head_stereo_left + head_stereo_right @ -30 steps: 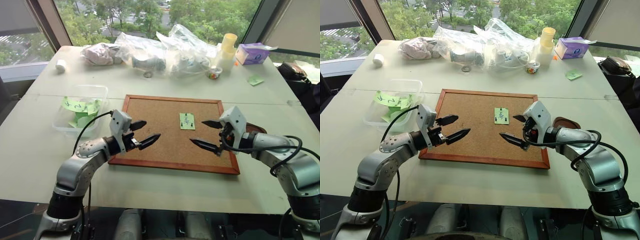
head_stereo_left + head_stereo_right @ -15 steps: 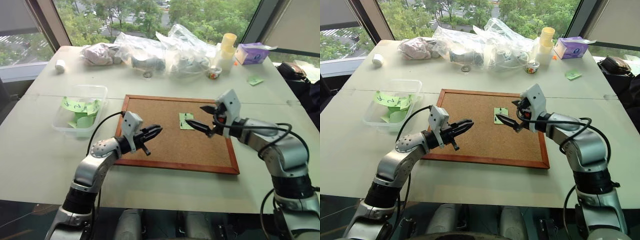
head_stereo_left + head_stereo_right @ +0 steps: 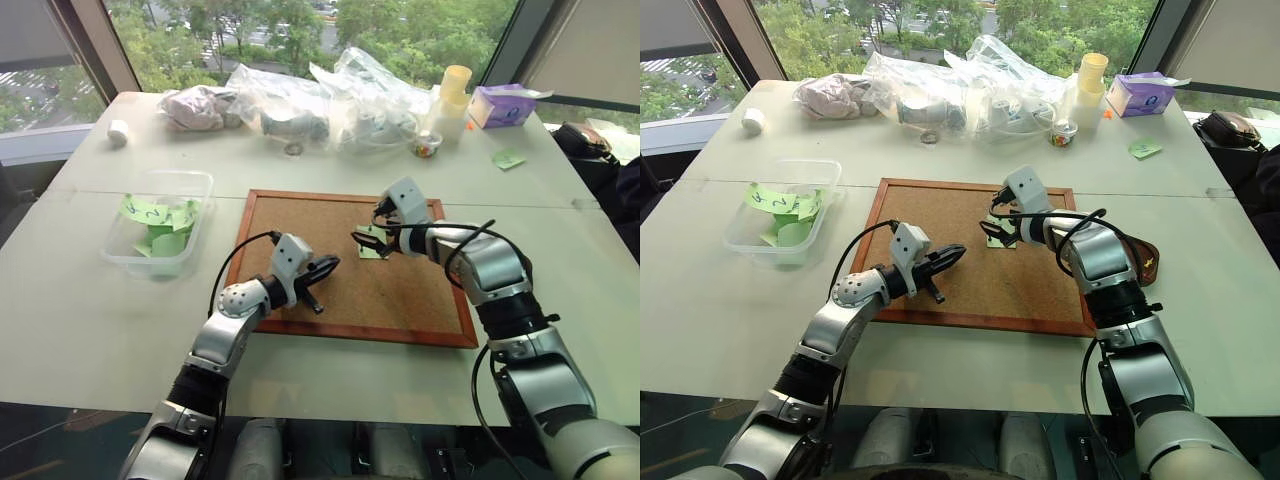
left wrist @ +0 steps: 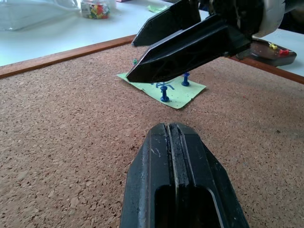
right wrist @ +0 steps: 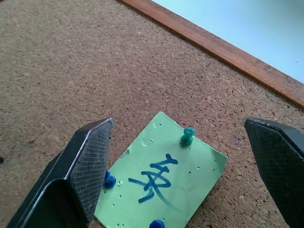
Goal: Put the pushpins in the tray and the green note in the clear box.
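The green note point(image 3: 372, 243), with blue scribble, lies pinned on the corkboard point(image 3: 300, 225) by three small pushpins: one teal point(image 5: 187, 137) and two blue point(image 5: 109, 179). My right gripper point(image 3: 366, 225) stands open just above the note, one finger on each side of it and nothing held. My left gripper point(image 3: 330, 263) is shut and empty, low over the board's front half, pointing at the note. The clear box point(image 3: 200, 178) with several green notes stands left of the board. The dark brown tray point(image 4: 266, 50), with a few coloured pins in it, sits by the board's right edge.
Clear plastic bags point(image 3: 340, 100) are heaped along the table's back edge. Yellow cups point(image 3: 455, 90), a small jar point(image 3: 427, 147), a purple tissue box point(image 3: 505, 105) and a plain green scrap point(image 3: 510, 159) are at the back right. A white roll point(image 3: 121, 131) is at the back left.
My left gripper has shut and moved right over the board's front part. My right gripper, still open, has reached forward and left across the board to the note.
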Robot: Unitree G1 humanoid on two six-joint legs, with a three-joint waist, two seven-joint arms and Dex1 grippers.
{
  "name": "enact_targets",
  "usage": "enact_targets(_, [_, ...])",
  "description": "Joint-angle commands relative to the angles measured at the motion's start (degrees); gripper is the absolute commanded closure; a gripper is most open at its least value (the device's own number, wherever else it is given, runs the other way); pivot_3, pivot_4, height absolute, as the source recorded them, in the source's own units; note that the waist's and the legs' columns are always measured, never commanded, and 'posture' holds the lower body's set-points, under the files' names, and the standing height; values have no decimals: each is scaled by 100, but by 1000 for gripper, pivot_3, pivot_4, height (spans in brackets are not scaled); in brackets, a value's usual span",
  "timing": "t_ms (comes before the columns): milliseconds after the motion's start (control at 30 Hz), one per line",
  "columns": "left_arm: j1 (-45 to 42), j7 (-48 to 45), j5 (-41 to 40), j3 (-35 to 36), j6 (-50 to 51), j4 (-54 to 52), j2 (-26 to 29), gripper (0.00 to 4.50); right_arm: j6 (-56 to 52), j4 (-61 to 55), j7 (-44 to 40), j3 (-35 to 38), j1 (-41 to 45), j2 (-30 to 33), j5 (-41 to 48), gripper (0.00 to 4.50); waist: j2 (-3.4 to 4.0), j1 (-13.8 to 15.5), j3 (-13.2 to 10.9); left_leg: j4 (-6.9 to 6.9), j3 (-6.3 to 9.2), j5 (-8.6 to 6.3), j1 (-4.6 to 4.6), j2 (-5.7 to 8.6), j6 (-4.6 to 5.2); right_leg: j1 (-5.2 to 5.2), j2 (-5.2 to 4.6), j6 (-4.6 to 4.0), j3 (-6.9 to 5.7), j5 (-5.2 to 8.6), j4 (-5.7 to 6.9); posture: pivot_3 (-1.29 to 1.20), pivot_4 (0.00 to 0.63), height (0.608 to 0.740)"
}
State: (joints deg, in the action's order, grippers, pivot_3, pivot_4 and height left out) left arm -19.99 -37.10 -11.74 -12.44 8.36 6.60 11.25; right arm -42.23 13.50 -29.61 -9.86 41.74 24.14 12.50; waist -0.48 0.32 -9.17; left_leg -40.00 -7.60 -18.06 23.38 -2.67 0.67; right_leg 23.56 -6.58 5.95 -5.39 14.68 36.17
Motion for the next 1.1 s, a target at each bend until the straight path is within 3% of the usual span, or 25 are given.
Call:
enact_targets(33, [111, -24, 63, 25, -131, 8, 2, 4350, 315, 191, -65, 92, 168, -65, -134, 0, 1, -9, 1, 0, 0, 0, 0, -1, 0, 0, 0, 0, 0, 0, 0, 0, 150, 740])
enact_targets(167, [166, -17, 87, 33, -136, 24, 29, 4350, 443, 438, -88, 106, 195, -138, -226, 0, 4, -27, 2, 0, 0, 1, -2, -2, -1, -2, 0, 0, 0, 0, 1, 0, 150, 740])
enact_targets(267, [184, -5, 95, 37, -135, 23, 33, 4500, 526, 528, -123, 88, 190, -151, -293, 829, 6, -44, 4, 0, 0, 1, -3, -2, -1, -2, 0, 0, 0, 0, 1, 0, 150, 740])
enact_targets(533, [201, 5, 132, 54, -124, 63, 48, 4500, 406, 351, -204, 195, 60, -112, -344, 4473, 19, -103, 11, 0, 2, 2, -8, -3, -3, -7, 0, 0, 0, 0, 3, 0, 150, 740])
enact_targets(1100, [271, 173, 295, -42, 387, 428, 7, 4500, -264, -1028, -16, 917, 65, -9, -2, 4473, 54, -102, 36, 0, 6, 1, -18, -6, -2, -18, -6, 0, 0, 0, 3, 0, 150, 740])
